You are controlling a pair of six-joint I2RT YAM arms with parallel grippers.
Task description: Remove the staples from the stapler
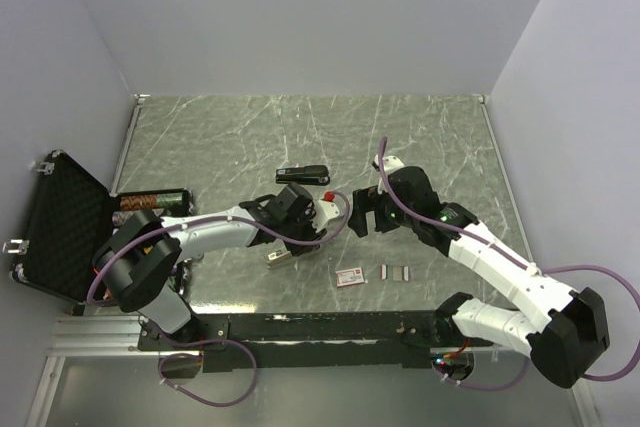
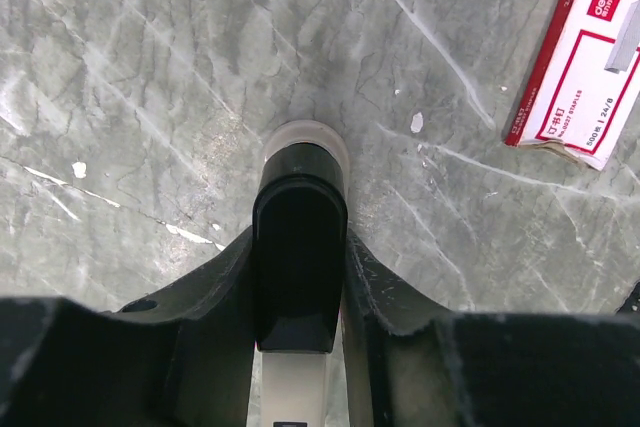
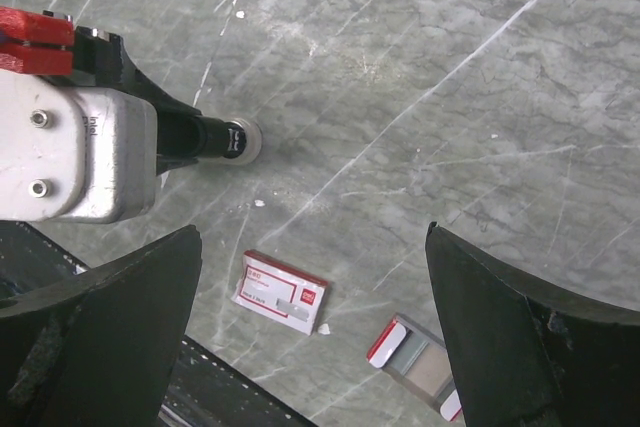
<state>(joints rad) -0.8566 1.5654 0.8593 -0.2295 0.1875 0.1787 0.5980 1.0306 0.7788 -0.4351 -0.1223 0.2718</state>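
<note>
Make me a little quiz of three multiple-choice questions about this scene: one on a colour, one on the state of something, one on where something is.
1. What colour is the open case at the left?
A. Black
B. Red
C. White

2. How is the right hand?
A. Shut tight on nothing
B. Open, with nothing between its fingers
C. Clamped on a pen

3. Where is the red-and-white box?
A. Inside the open case
B. In the right hand
C. On the table

Answers:
1 A, its shell and foam lining are both black.
2 B, its fingers stand wide apart with only the table top showing between them.
3 C, it lies flat on the table between the two arms.
</note>
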